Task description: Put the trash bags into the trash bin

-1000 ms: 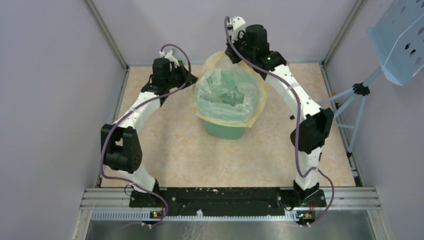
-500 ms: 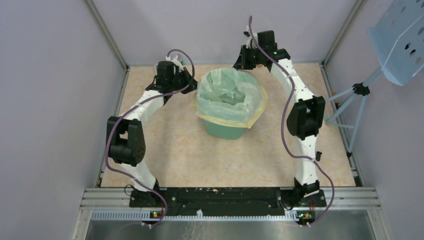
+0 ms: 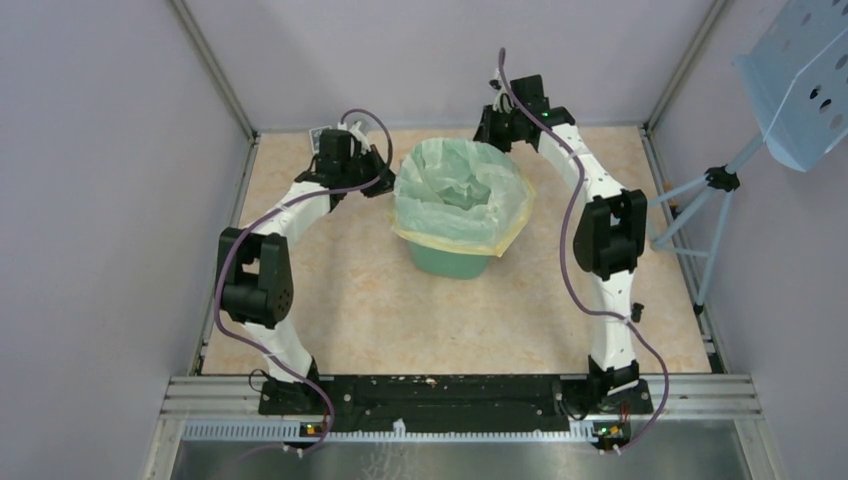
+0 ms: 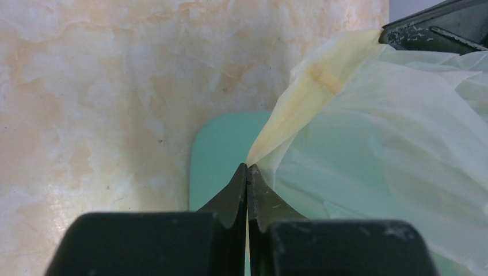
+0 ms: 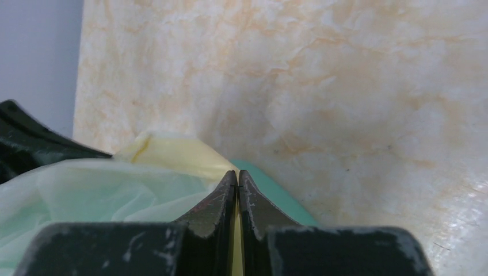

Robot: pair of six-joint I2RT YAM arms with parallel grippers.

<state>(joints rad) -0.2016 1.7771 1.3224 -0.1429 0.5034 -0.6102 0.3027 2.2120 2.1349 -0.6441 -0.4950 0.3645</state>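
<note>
The mint-green trash bin (image 3: pixel 449 260) stands in the middle of the table. The pale-green translucent trash bag (image 3: pixel 458 190) lines it, its yellow rim band draped over the front of the bin's mouth. My left gripper (image 3: pixel 384 183) is shut on the bag's rim at the bin's far-left corner; the left wrist view shows the rim (image 4: pixel 299 109) pinched at the tips (image 4: pixel 247 168) beside the bin wall (image 4: pixel 216 155). My right gripper (image 3: pixel 490 135) is shut on the rim at the far-right corner, with the film (image 5: pixel 172 152) between its tips (image 5: pixel 237 172).
Grey enclosure walls (image 3: pixel 120 150) close in the table on the left, back and right. A light-blue perforated panel on a tripod (image 3: pixel 800 80) stands at the right. The marbled tabletop (image 3: pixel 380 310) lies in front of the bin.
Both grippers came down with the bag's rim. The raised far rim, held high a second ago, now sits low around the bin's mouth. The right arm swung back and outward.
</note>
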